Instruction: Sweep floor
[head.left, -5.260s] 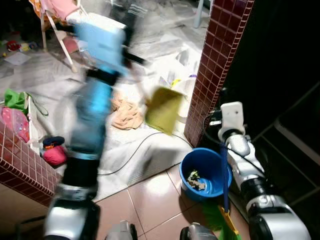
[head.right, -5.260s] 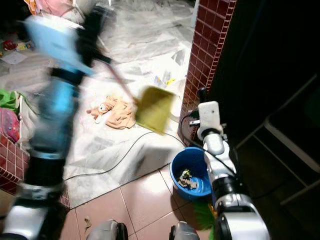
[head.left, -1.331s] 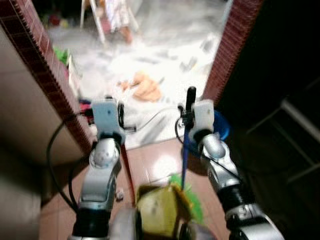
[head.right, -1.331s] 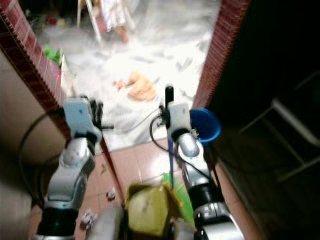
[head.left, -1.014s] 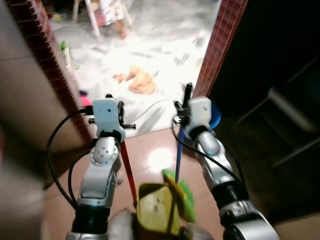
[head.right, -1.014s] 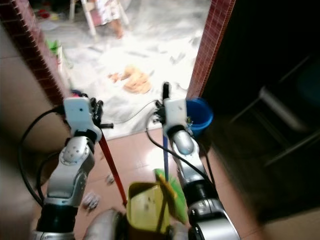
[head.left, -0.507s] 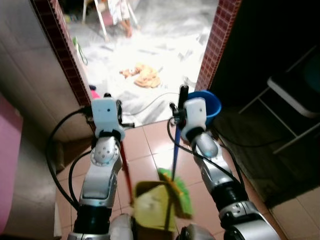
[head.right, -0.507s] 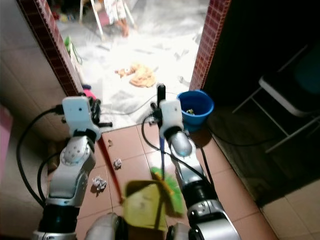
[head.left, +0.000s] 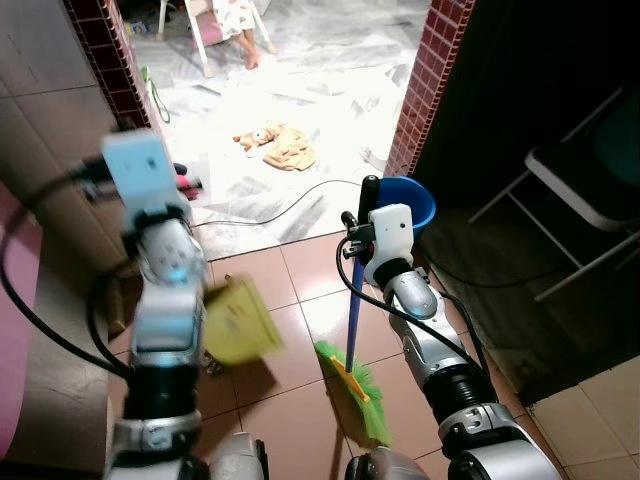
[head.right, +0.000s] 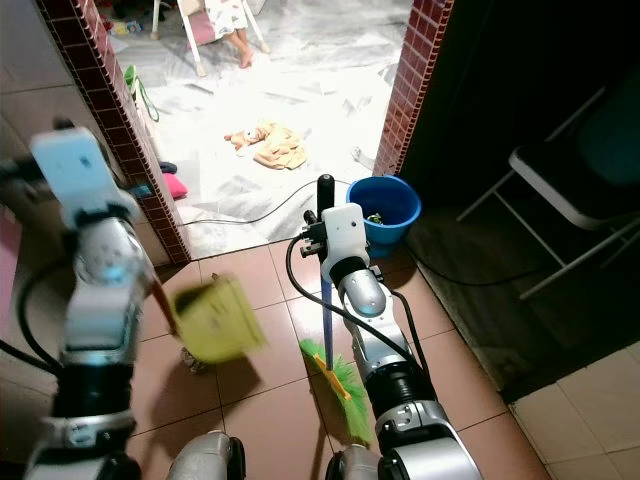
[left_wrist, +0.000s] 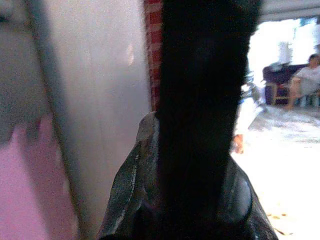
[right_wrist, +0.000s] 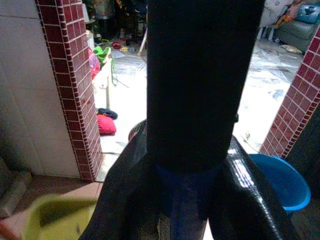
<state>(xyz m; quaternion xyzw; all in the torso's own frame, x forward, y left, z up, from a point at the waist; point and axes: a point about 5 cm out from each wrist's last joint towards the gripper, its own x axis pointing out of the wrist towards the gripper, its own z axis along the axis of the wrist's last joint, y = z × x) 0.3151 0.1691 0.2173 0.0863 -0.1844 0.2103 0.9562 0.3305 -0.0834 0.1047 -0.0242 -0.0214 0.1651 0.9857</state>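
1. Two arms stand over the brown tiled floor (head.left: 300, 400) in the lower half of the frame.
2. The right gripper (head.left: 368, 205), near the middle of the frame, has its jaws closed around the blue handle of the broom (head.left: 349, 330); the right wrist view shows the black fingers (right_wrist: 250, 200) pressed on both sides of the handle.
3. The broom stands nearly upright, and its green bristles (head.left: 358, 392) touch the floor at the lower middle of the frame.
4. The left gripper (left_wrist: 200, 165) is raised at the left of the frame and blurred; its jaws are closed on a dark handle, seen in the left wrist view.
5. The yellow dustpan (head.left: 238, 320) hangs blurred at the lower left, above the floor.
6. A blue bucket (head.left: 418, 205) stands just right of the middle, beside the red brick pillar (head.left: 422, 90).
7. A beige cloth (head.left: 280, 147) lies on the white marble floor at the upper middle, and a black cable (head.left: 290, 205) runs below it.
8. A folding chair (head.left: 580, 190) is at the right edge.
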